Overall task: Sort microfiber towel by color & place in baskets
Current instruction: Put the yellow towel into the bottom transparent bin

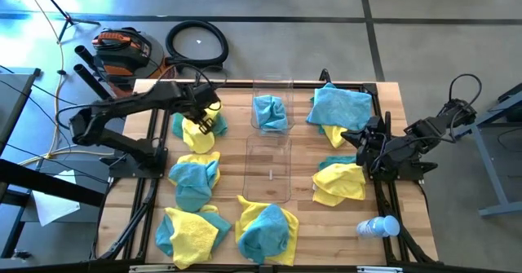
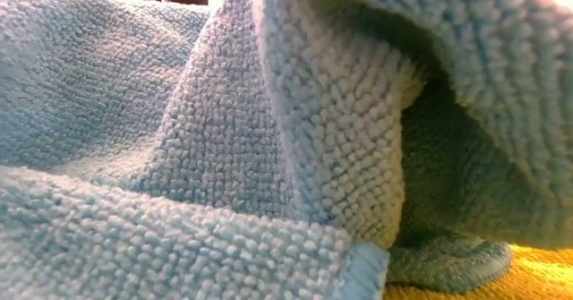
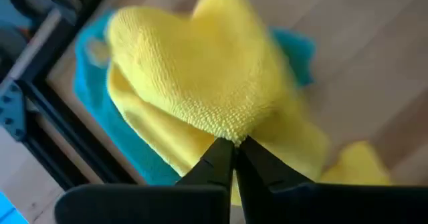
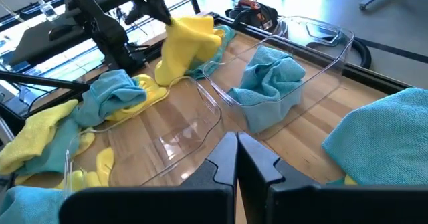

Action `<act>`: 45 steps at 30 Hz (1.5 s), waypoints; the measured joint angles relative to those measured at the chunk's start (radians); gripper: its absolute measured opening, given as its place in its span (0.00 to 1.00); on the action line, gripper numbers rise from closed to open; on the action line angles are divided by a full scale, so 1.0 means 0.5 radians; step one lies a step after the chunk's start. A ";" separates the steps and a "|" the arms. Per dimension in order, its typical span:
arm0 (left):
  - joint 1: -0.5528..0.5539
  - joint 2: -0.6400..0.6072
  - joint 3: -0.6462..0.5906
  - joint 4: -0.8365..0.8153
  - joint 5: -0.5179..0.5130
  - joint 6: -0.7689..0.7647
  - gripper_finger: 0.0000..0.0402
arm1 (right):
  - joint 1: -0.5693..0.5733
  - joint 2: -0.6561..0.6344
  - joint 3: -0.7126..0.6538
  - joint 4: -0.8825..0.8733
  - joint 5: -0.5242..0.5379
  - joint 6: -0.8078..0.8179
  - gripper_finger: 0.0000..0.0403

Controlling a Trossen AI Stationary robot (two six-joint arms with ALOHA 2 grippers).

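The left pincer hangs over the counter at about ten o'clock from its middle, its fingers pressed onto a fold of a yellow towel that droops from the tips. In the left wrist view the two dark fingers meet on the yellow towel's bunched peak, and a teal towel lies under it on the wood.

The two clear baskets sit in the centre of the counter, one behind the other. The far basket, toward twelve o'clock, holds a crumpled teal towel; the near basket, just beside it toward six o'clock, has no cloth in it. From the right wrist view the lifted yellow towel hangs beyond the near basket's far rim.

The right pincer rests at three o'clock, near the counter's edge, its fingers pressed together on nothing. A large teal towel lies over yellow at one o'clock, a yellow towel at four o'clock.

More mixed teal-and-yellow heaps sit at eight o'clock, seven o'clock and six o'clock. A white plastic bottle lies on its side at five o'clock. The low view is filled by teal cloth.
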 joint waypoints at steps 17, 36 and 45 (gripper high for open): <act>-1.135 0.042 1.011 -0.072 -0.419 -0.635 0.00 | 0.000 0.000 0.000 -0.138 -0.164 -0.003 0.00; -1.371 0.867 1.753 0.062 -0.510 -0.377 0.00 | 0.001 -0.001 0.000 -0.218 -0.332 -0.059 0.00; -1.320 1.070 1.751 -0.433 -0.295 -0.716 0.00 | 0.000 -0.001 0.000 -0.218 -0.425 -0.112 0.00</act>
